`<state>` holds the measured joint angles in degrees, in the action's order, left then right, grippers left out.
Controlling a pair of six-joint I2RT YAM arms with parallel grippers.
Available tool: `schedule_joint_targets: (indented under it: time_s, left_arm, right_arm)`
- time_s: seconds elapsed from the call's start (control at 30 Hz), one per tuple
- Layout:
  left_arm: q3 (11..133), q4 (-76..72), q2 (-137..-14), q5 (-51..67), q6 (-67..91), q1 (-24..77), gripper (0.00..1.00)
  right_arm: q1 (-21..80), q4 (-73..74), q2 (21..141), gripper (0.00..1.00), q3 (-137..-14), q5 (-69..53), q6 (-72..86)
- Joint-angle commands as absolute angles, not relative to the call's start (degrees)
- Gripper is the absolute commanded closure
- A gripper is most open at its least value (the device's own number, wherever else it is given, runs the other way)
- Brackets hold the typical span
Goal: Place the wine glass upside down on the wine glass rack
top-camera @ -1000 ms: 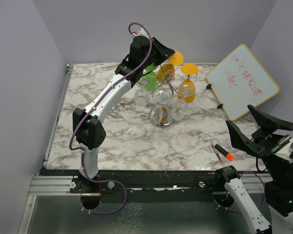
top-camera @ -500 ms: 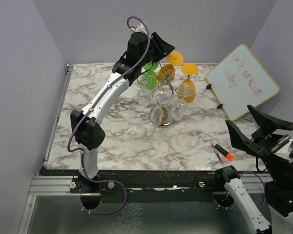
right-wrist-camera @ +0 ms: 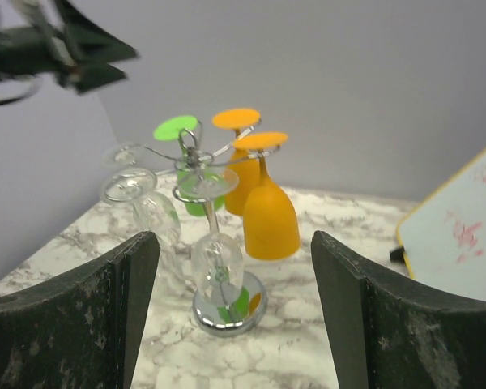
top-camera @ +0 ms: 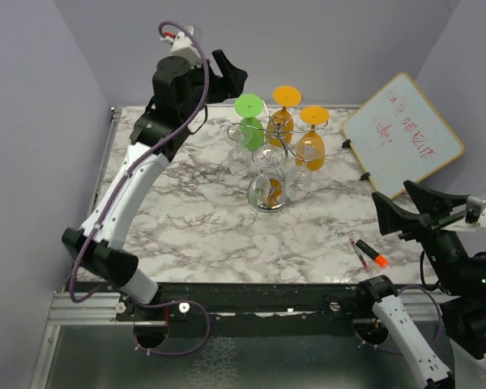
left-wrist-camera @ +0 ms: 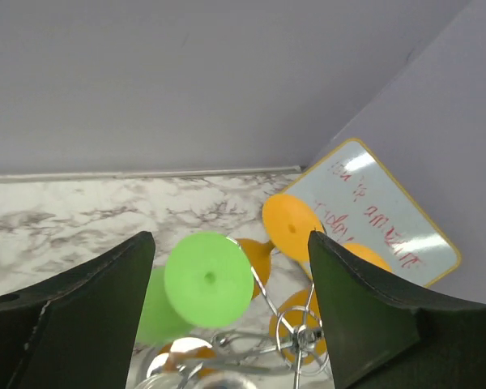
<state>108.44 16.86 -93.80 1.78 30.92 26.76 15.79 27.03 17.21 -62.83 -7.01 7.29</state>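
The left jaws stand wide apart and empty, high over the far edge of the surface (top-camera: 186, 219), with free air around them. Just ahead of them and apart, the green wine glass (top-camera: 249, 106) hangs upside down on the wine glass rack (top-camera: 266, 201). The right jaws, likewise apart and empty, hover off the near right edge, the whiteboard (top-camera: 402, 134) beyond them.

The left gripper (top-camera: 229, 77) is opening and pulling up and left, leaving the green glass (top-camera: 249, 106) hanging on the rack (top-camera: 265, 206).
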Motion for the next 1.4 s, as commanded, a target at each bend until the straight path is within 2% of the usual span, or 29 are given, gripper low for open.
schedule_joint_targets:
  time_s: [0.0,0.13,0.33,0.73,1.03,1.17,1.37]
  left_arm:
    - [98.02,17.22,-78.54,-5.4,17.76,26.88,0.2]
    - [89.55,17.94,-67.81,-12.82,15.92,26.89,0.13]
    - [80.79,23.1,-56.27,-12.12,15.38,26.89,0.12]
    - [61.01,33.44,-36.04,-18.54,14.56,26.89,0.01]
    - [60.81,36.34,-27.25,-24.77,13.62,26.89,0.01]
    - [62.73,37.52,-26.29,-26.2,12.14,26.85,0.01]
    - [64.81,38.75,-25.93,-27.22,11.07,26.89,0.01]
  right_arm:
    - [15.87,37.39,18.82,0.19,-62.41,0.69,12.68]
    - [15.86,38.76,19.82,0.19,-60.94,4.57,15.83]
    - [15.82,41.2,23.17,0.2,-60.54,7.88,18.57]
    - [15.85,51.51,25.71,0.19,-63.81,17.41,23.65]
    - [15.83,54.33,23.92,0.12,-69.45,22.02,21.28]
    - [15.89,55.27,23.98,0.01,-70.99,22.17,21.19]
    - [15.87,54.98,23.99,0.0,-72.07,21.63,21.07]
